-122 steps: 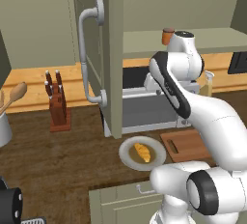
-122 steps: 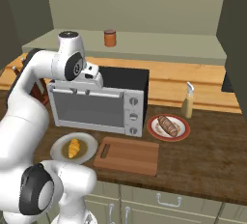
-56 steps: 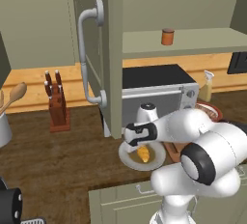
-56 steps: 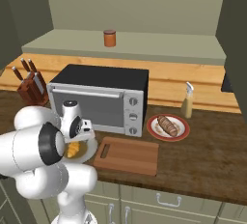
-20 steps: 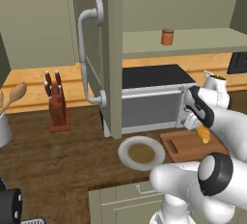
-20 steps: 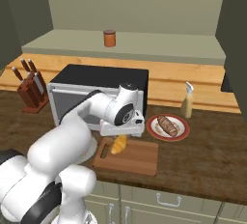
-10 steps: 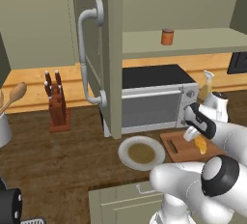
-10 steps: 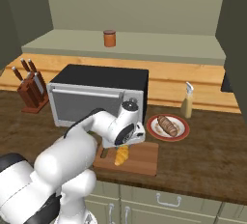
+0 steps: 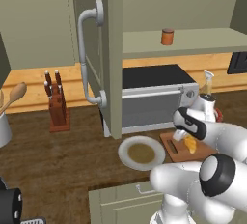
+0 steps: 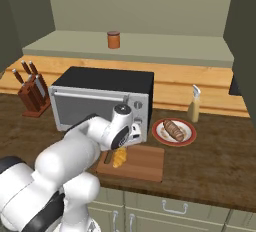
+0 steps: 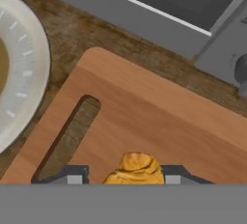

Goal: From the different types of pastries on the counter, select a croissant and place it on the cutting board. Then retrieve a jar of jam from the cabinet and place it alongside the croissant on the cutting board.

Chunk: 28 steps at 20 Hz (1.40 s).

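Croissant (image 11: 135, 168) clamped in end effector (image 11: 119, 175) low over cutting board (image 11: 159, 121); unreleased. Jar of jam (image 9: 167, 36) on cabinet shelf, unfetched.

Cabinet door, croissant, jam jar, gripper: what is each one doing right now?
Cabinet door: open.
Croissant: low over the cutting board, between the fingers.
Jar of jam: upright on the shelf, lid on.
Gripper: shut on the croissant.
Grey plate: nothing on it.

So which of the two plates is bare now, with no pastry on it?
The round grey plate left of the cutting board. It holds nothing, while the red-rimmed plate by the bottle carries a brown pastry.
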### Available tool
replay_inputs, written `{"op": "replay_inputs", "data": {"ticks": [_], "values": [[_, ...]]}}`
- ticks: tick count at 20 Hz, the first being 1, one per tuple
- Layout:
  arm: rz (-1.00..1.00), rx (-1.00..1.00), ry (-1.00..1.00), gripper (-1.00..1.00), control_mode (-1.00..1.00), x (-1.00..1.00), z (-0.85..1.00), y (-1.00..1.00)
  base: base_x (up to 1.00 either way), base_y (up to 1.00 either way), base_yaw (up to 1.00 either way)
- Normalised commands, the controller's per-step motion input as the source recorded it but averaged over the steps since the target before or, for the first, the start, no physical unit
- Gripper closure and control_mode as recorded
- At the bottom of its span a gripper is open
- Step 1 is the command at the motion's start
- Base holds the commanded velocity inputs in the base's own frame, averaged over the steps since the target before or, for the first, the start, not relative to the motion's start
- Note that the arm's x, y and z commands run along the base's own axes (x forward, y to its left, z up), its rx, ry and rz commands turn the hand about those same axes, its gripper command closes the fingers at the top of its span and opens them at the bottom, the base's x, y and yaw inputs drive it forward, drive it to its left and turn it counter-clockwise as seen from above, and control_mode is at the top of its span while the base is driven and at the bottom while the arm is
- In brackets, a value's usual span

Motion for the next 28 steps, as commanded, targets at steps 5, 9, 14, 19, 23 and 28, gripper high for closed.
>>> {"op": "replay_inputs", "data": {"ticks": [5, 9, 14, 19, 23, 28], "values": [[0.0, 0.0, 0.0, -1.0, -1.0, 0.37, 0.11, 0.0, 0.0, 0.0, 0.0], [0.0, 0.0, 0.0, -1.0, -1.0, 0.14, 0.45, 0.0, 0.0, 0.0, 0.0], [0.0, 0.0, -0.04, -1.0, -1.0, -0.16, 0.97, 0.0, 0.0, 0.0, 0.0], [0.01, 0.02, -0.05, -1.0, -1.0, -0.41, 0.97, -0.04, 0.0, 0.0, 0.0], [0.01, 0.0, -0.01, -1.0, -1.0, -0.67, 0.89, -0.01, 0.0, 0.0, 0.0], [0.01, 0.08, 0.0, -1.0, -1.0, -0.33, 1.0, 0.0, 0.0, 0.0, 0.0]]}}
